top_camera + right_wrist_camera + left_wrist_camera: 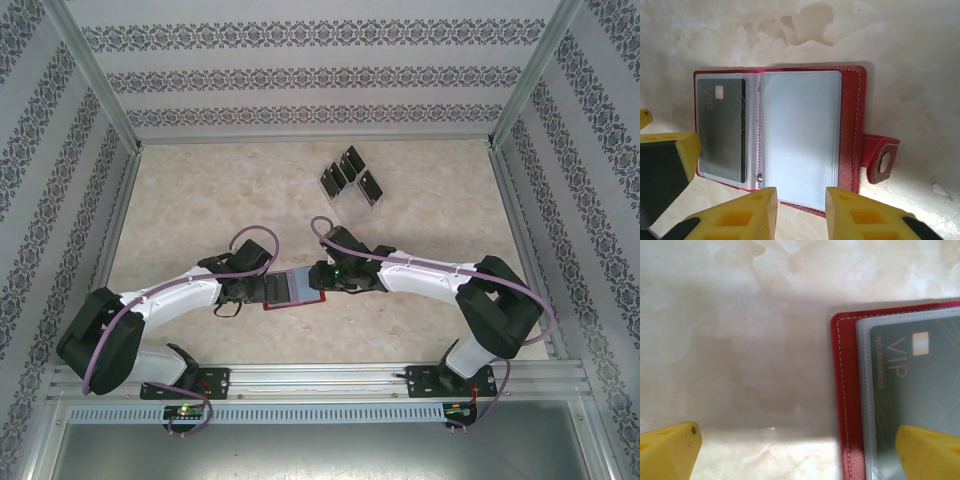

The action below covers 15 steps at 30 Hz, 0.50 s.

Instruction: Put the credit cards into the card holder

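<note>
Inward, arms (180, 295) angle (over card holder (292, 287)).

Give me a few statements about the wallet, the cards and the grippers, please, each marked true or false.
1. The card holder lies open on the table. True.
2. A dark VIP card sits in one of its clear sleeves. True.
3. The sleeve nearer the snap tab also holds a card. False: it is empty.
4. The clear rack at the far side holds nothing. False: several black cards stand in it.
5. The left gripper is shut. False: its fingers are wide apart, one of them over the card holder.
</note>
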Motion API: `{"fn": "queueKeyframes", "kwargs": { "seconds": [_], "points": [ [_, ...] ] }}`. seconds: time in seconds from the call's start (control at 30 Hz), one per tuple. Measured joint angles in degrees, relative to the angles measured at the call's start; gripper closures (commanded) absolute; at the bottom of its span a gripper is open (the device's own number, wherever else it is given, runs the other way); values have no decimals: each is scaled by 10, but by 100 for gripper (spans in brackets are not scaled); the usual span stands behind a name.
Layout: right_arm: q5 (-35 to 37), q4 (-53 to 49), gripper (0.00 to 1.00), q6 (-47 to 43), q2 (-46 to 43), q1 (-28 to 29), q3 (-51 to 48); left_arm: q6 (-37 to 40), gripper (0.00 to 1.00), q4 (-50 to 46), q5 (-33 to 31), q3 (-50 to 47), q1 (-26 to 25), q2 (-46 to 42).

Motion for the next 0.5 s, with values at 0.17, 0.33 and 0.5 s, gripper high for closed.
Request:
{"fn": "queueKeyframes", "kwargs": {
  "seconds": [0.17,0.33,0.5],
  "points": [
    [42,-38,61,-23,-15,0,14,-16,0,38,48,-7,30,-24],
    [79,-65,62,-38,-26,0,24,-32,0,101,106,-22,62,-26],
    [85,-66,80,-47,-26,14,25,-42,0,155,146,-46,75,-26]
  ]
}}
